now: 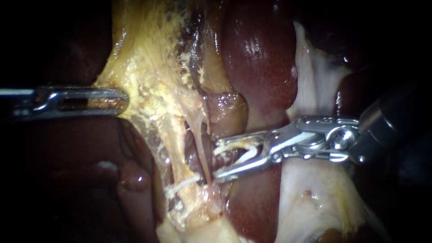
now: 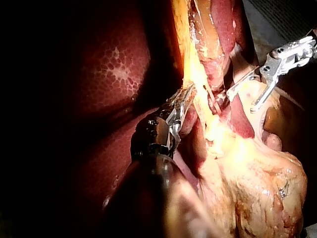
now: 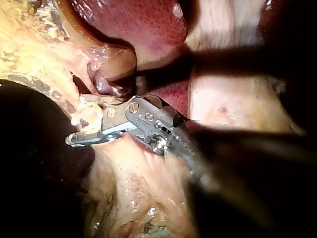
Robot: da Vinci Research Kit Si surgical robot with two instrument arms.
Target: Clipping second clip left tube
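Holding a clip (image 1: 240, 152), right instrument (image 1: 217, 160) flanks tube (image 1: 203, 153); left instrument (image 1: 120, 100) grips tissue (image 1: 148, 87).

Endoscope view. Upper centre: liver (image 1: 261, 63), a dark red glossy lobe. Upper left down to lower centre: yellow fatty tissue (image 1: 148, 67), a granular sheet. Right and lower right: pale whitish tissue (image 1: 315, 198), a smooth fold.

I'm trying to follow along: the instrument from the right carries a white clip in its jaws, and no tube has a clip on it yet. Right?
Not quite: the endoscope view shows a fitted clip already across the left tube. The right instrument does carry a loaded clip.
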